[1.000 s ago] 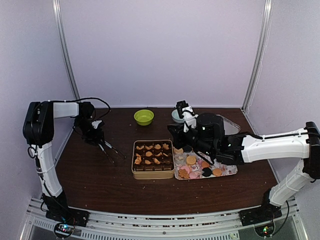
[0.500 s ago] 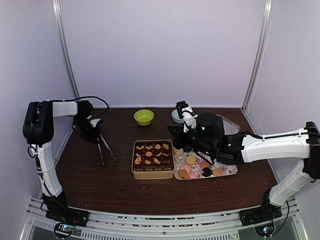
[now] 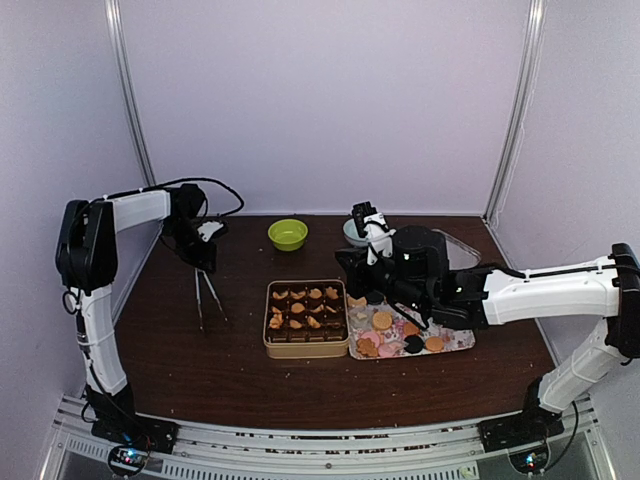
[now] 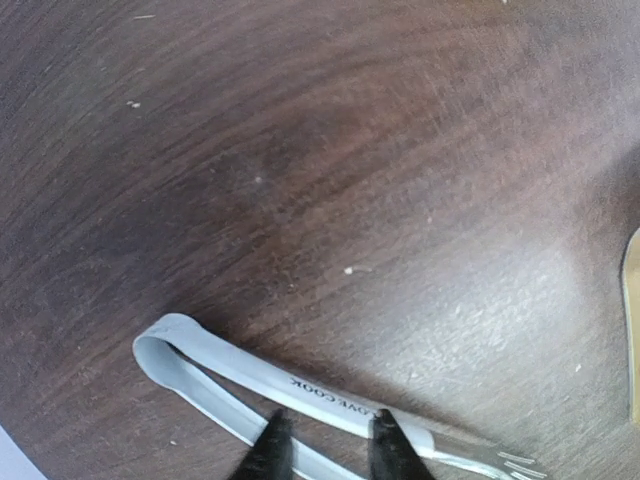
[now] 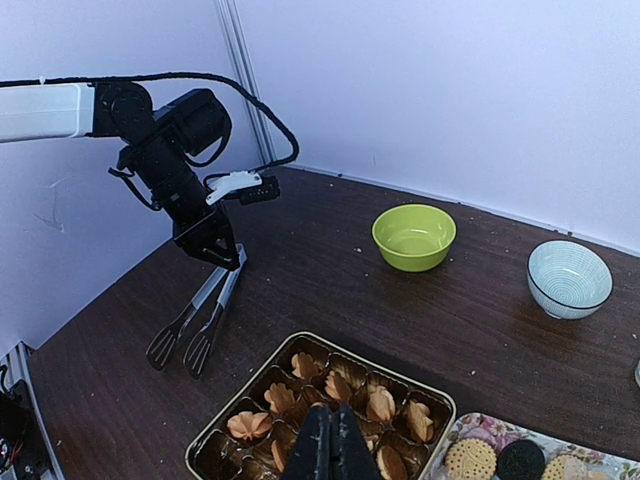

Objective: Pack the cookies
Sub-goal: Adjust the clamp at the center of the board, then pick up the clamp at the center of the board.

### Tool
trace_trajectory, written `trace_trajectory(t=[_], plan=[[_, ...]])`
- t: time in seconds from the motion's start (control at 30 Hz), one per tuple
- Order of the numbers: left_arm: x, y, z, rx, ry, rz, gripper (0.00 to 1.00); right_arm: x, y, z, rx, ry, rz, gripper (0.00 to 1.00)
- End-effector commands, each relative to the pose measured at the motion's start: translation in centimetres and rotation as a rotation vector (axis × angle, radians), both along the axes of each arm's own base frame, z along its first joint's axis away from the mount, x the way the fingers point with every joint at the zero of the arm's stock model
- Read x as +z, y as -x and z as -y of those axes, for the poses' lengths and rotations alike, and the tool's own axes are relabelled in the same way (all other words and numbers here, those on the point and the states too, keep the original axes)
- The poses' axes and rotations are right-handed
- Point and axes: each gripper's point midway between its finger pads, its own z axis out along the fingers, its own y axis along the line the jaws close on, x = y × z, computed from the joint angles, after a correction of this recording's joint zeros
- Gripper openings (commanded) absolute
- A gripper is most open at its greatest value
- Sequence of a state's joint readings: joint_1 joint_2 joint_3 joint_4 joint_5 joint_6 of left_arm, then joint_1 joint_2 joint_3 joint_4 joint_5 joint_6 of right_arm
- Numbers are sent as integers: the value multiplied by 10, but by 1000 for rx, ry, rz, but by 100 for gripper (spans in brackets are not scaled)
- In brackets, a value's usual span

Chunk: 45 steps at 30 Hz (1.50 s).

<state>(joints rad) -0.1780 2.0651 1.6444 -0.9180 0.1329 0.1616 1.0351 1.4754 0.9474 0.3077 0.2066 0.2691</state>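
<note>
Tan, pink and dark cookies (image 3: 383, 320) lie on a floral tray (image 3: 455, 345). More tan cookies (image 5: 250, 425) sit in the brown cups of a tan tin (image 3: 306, 351) left of it. My left gripper (image 3: 205, 262) is partly open at the hinge end of grey metal tongs (image 4: 200, 350). The tongs (image 5: 195, 320) slope down to the table left of the tin. My right gripper (image 5: 330, 425) is shut with nothing in it, hovering over the tin (image 5: 215, 430).
A green bowl (image 3: 288, 234) and a blue-white bowl (image 5: 569, 278) stand at the back of the dark wooden table. A clear lid (image 3: 455, 250) lies behind the tray. White walls enclose the table on three sides.
The left gripper is opening at the tongs and has moved up and back a little. The tongs have turned to point at the near edge. The right arm has not moved.
</note>
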Motion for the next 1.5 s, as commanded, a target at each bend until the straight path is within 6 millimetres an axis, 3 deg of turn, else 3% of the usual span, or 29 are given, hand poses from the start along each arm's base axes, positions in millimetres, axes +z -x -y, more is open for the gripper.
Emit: trace_trajectory(t=[0.0,0.07,0.13,0.33,0.67,0.87,1.17,1.33,1.47], plan=[[12,6,-24,83,-22,20,42,16,0,3,-17,-25,17,1],[29,7,-29,132,1,85,54,14,1,4,-19,-21,15,1],[35,13,-32,158,5,102,58,12,1,3,-16,-16,14,1],[4,36,-28,208,31,-21,64,18,0,-1,-10,-36,17,1],[-23,33,-23,213,53,-73,46,19,3,0,-9,-37,17,1],[-34,29,-23,188,39,-87,28,20,3,2,-15,-36,21,1],[-26,10,-29,95,-23,-42,4,23,3,4,-20,-46,27,1],[-28,17,-27,53,-47,-49,7,21,3,3,-16,-48,24,1],[-33,28,-25,18,-59,-69,18,20,3,3,-18,-44,24,1]])
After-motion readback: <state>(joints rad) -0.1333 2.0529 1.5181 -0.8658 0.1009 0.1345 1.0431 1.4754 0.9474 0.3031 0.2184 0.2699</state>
